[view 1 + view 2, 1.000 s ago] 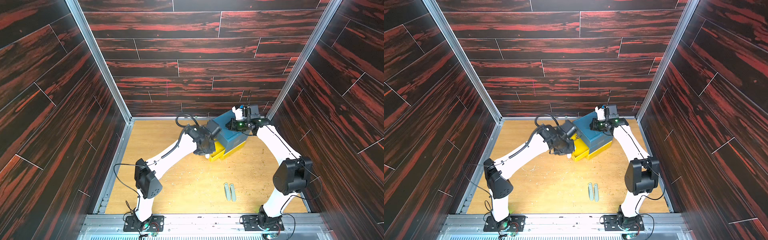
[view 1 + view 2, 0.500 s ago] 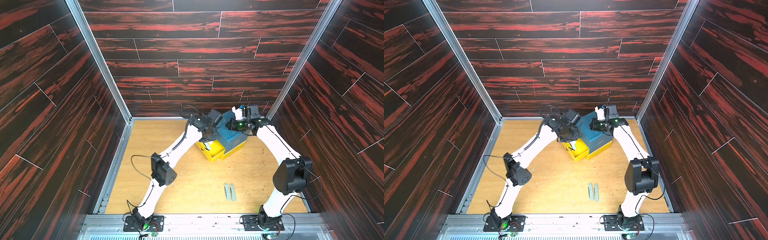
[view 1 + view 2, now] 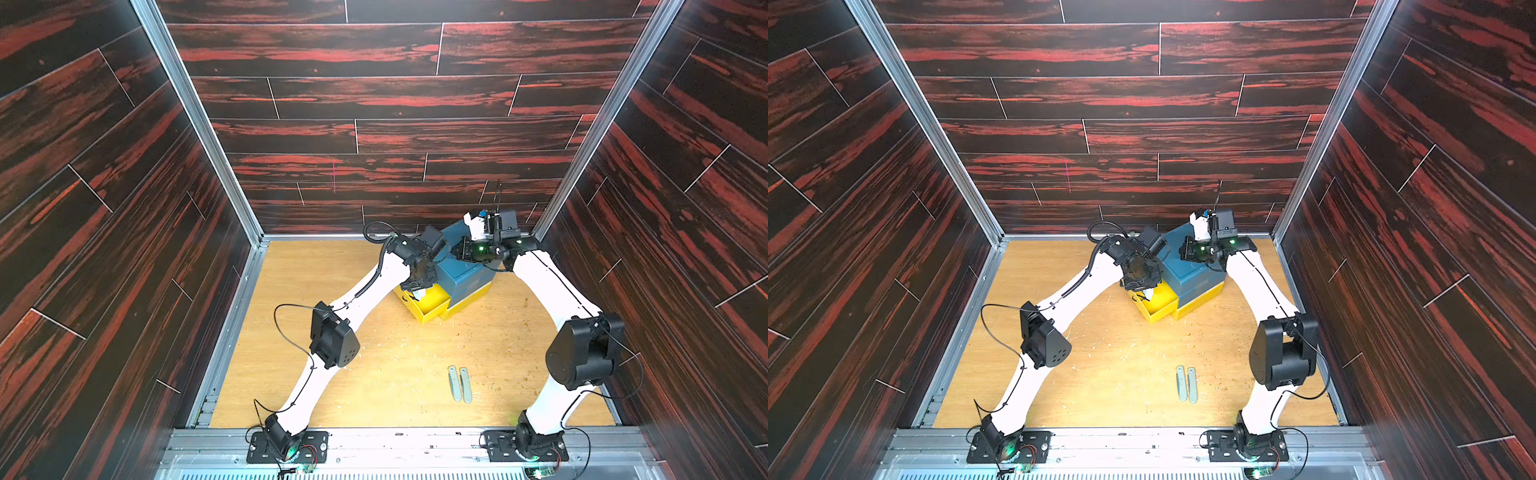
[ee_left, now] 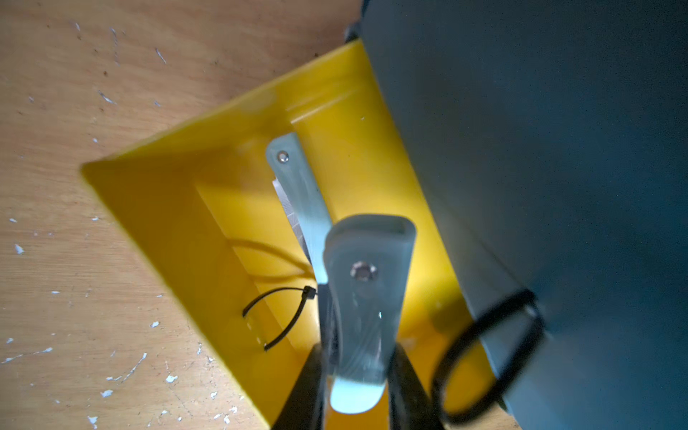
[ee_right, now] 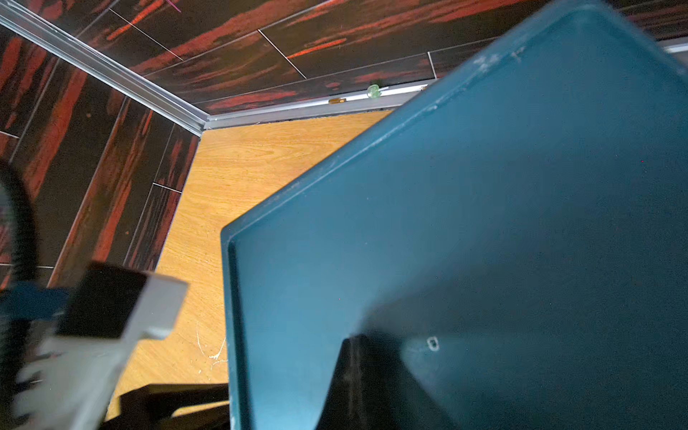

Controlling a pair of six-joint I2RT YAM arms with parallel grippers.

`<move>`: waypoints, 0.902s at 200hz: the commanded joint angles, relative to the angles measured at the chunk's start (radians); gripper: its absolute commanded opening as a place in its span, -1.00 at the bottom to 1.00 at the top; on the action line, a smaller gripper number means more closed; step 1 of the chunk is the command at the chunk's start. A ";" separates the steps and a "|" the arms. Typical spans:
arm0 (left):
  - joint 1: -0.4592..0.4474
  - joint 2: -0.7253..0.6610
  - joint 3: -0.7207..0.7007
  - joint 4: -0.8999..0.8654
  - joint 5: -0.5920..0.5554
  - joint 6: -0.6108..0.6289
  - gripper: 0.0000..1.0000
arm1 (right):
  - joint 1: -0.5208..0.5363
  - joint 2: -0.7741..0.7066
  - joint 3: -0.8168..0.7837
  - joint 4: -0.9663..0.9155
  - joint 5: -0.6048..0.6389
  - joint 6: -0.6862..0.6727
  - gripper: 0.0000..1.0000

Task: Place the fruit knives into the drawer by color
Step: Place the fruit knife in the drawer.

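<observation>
My left gripper (image 4: pixel 358 376) is shut on a pale fruit knife (image 4: pixel 366 298) and holds it over the open yellow drawer (image 4: pixel 156 208), pointing down into it. A second pale knife (image 4: pixel 298 186) lies inside that drawer against its wall. In both top views the left gripper (image 3: pixel 417 291) (image 3: pixel 1144 291) hangs over the drawer (image 3: pixel 432 309) (image 3: pixel 1160 311) of the blue cabinet (image 3: pixel 467 272) (image 3: pixel 1187 270). Two grey-green knives (image 3: pixel 460 383) (image 3: pixel 1186 383) lie side by side on the floor, nearer the front. My right gripper (image 5: pixel 353 376) (image 3: pixel 460 251) is shut, its tips resting on the cabinet top (image 5: pixel 446 223).
A black zip-tie loop (image 4: pixel 283 316) sticks into the drawer from its front wall. A black ring (image 4: pixel 487 353) hangs close to the held knife, by the cabinet face. The cabinet stands near the back right corner. The wooden floor (image 3: pixel 316 291) is walled on three sides.
The left wrist has swung back and up over the drawer with the pale knife, and its elbow has moved back and inward. The right arm has not moved.
</observation>
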 commanded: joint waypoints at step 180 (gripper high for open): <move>0.026 0.111 -0.004 0.134 0.140 -0.088 -0.70 | 0.005 0.079 -0.082 -0.216 0.061 -0.009 -0.95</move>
